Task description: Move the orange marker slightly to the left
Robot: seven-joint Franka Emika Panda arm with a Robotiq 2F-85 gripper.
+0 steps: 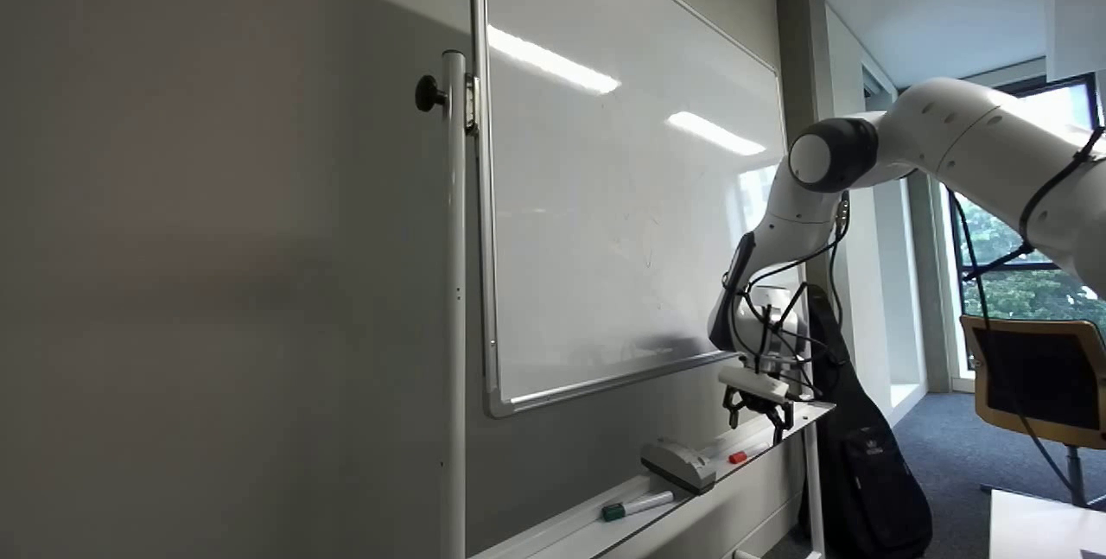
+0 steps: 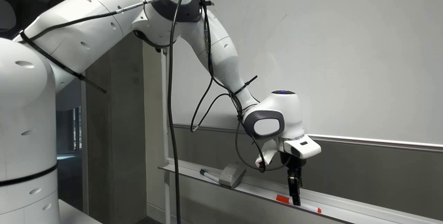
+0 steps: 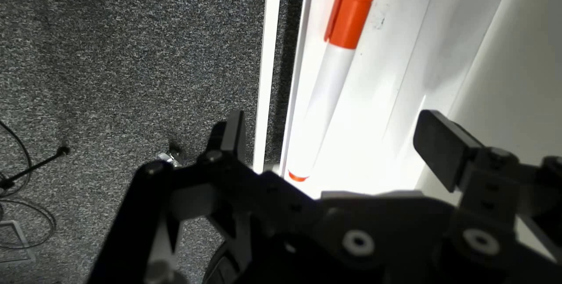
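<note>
The orange marker has a red-orange cap, a white barrel and a small orange tip. It lies on the whiteboard's tray, showing in both exterior views (image 1: 738,457) (image 2: 282,199) and in the wrist view (image 3: 349,23). My gripper (image 3: 331,139) is open, its two black fingers wide apart. In the wrist view the marker's white barrel lies between them, nearer the left finger, with the cap toward the top edge. In both exterior views the gripper (image 1: 756,426) (image 2: 295,196) points down over the tray at the barrel; in an exterior view a finger hides part of it.
A grey eraser block (image 1: 679,466) (image 2: 232,175) and a green-capped marker (image 1: 638,505) (image 2: 209,176) lie on the same narrow tray (image 1: 596,535). The whiteboard (image 1: 605,239) stands above it. The tray's front edge drops to the carpet (image 3: 131,55). A black bag (image 1: 873,473) leans by the tray's end.
</note>
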